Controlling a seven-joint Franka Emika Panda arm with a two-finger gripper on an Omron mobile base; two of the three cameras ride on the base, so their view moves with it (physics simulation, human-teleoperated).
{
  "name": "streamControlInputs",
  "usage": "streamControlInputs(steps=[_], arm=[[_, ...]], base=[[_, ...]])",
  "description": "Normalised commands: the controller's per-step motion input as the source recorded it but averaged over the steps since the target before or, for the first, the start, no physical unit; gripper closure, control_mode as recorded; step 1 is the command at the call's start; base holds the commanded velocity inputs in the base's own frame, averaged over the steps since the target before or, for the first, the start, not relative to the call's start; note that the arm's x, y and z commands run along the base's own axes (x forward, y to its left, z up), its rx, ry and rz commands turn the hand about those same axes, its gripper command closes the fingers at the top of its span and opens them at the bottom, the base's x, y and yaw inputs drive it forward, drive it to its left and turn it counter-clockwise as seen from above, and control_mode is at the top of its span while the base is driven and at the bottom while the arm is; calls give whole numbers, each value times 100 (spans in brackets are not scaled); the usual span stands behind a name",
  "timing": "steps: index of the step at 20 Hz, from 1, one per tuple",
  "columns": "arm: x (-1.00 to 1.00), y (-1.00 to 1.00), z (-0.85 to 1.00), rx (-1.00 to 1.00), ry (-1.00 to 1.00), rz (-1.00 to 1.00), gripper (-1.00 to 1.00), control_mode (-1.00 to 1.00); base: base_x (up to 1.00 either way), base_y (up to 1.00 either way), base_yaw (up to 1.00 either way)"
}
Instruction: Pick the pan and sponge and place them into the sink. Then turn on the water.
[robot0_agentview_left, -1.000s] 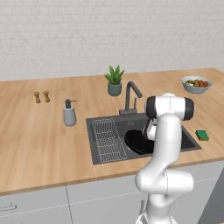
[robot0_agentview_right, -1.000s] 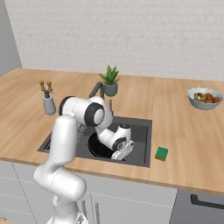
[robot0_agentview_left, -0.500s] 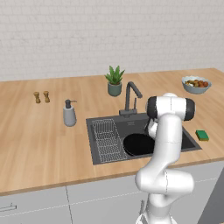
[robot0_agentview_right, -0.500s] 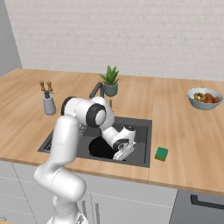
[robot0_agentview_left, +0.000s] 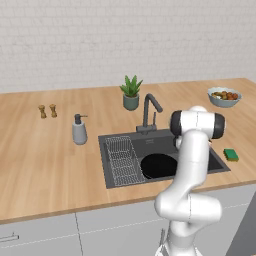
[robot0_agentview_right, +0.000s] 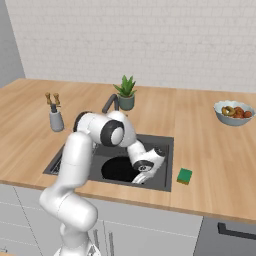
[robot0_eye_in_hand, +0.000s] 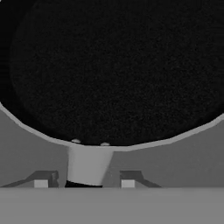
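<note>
With the pan (robot0_agentview_left: 159, 166) lying in the sink (robot0_agentview_left: 120, 176), the tool (robot0_eye_in_hand: 84, 183) straddles its handle, tips parted; the sponge (robot0_agentview_left: 231, 154) beside the sink and the water remain.

A round, shallow black pan (robot0_agentview_left: 159, 165) lies on the floor of the dark grey rectangular sink (robot0_agentview_left: 111, 166), with a wire rack (robot0_agentview_left: 123, 160) at its 9 o'clock and the dark gooseneck faucet (robot0_agentview_left: 149, 113) at 12 o'clock. The white arm (robot0_agentview_left: 192, 150) covers the pan's 3 o'clock edge. A small green sponge (robot0_agentview_left: 231, 154) rests on the wooden tabletop (robot0_agentview_left: 45, 160) just beside the basin's 3 o'clock rim. Farther back stand a potted plant (robot0_agentview_left: 131, 92), a grey soap dispenser (robot0_agentview_left: 79, 130), two small wooden shakers (robot0_agentview_left: 47, 111) and a grey bowl of food (robot0_agentview_left: 224, 96).
</note>
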Motion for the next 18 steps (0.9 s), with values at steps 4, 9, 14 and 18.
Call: streamControlInputs(steps=[4, 9, 14, 18], arm=[[7, 4, 96, -4, 34, -17, -100, -100], [0, 15, 100, -19, 31, -15, -100, -100], [-4, 4, 89, -14, 12, -19, -100, -100], [-21, -4, 55, -5, 4, -24, -100, -100]], base=[[0, 0, 0], [0, 0, 0], [0, 0, 0], [0, 0, 0]])
